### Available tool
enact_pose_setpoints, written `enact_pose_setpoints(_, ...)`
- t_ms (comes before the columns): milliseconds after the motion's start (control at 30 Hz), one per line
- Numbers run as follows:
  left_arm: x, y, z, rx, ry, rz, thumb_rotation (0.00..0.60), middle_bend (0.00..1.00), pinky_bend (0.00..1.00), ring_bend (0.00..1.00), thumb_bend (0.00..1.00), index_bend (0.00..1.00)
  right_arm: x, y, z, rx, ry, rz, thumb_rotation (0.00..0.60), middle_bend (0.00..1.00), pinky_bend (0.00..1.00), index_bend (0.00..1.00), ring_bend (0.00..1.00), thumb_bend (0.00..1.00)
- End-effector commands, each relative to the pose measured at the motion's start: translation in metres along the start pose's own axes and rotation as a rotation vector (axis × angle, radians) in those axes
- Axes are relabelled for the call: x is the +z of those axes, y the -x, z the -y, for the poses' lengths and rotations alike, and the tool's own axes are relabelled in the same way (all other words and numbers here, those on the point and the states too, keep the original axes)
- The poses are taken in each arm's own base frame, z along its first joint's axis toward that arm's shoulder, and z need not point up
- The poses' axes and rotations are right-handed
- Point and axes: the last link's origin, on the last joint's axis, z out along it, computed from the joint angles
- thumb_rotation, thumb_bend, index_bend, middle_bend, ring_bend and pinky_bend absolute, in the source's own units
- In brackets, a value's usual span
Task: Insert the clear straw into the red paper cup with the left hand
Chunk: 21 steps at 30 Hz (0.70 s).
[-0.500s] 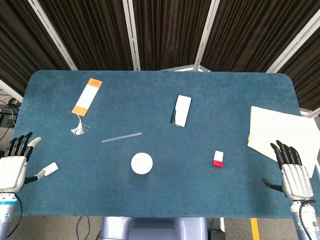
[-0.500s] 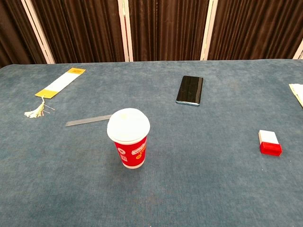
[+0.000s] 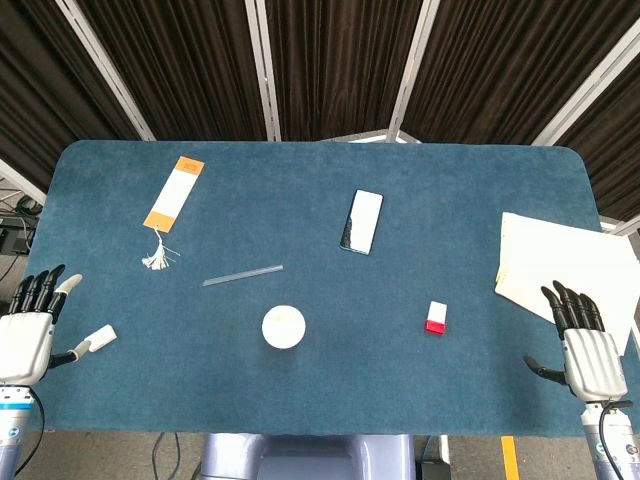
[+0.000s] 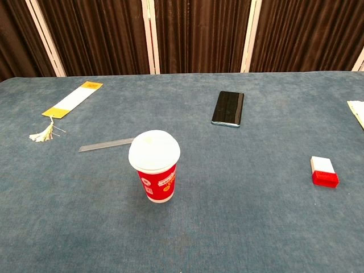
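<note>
Matt felt table (image 4: pixel 273 227); glossy phone (image 4: pixel 228 108); clear plastic straw (image 4: pixel 106 145).

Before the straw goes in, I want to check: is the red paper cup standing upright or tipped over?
Upright. The red paper cup stands on its base on the table, its white lid level on top. The clear straw lies flat behind it.
</note>
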Motion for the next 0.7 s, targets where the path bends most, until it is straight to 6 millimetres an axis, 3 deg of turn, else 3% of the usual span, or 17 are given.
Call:
enact_pose_setpoints(33,0.001,0.000,0.000,-0.002,-0.002,0.002,0.600,0.00,0.00,0.00,0.00,0.13,0.001,0.000,0.000,-0.001,0.001,0.001,0.600,0.00,0.00,0.01,0.00,0.14)
enact_pose_setpoints(500,0.006,-0.001,-0.002,-0.019,-0.008,0.006,0.600,0.00,0.00,0.00,0.00,0.15,0.001,0.000,-0.001,0.007,0.010,0.005,0.600,0.00,0.00,0.01,0.00,0.14)
enact_pose_setpoints(700,0.019,-0.007,-0.011,-0.024,-0.002,-0.003,0.600,0.00,0.00,0.00,0.04,0.21,0.001,0.000,-0.001,0.013,0.012,0.008,0.600,0.00,0.00,0.01,0.00,0.14)
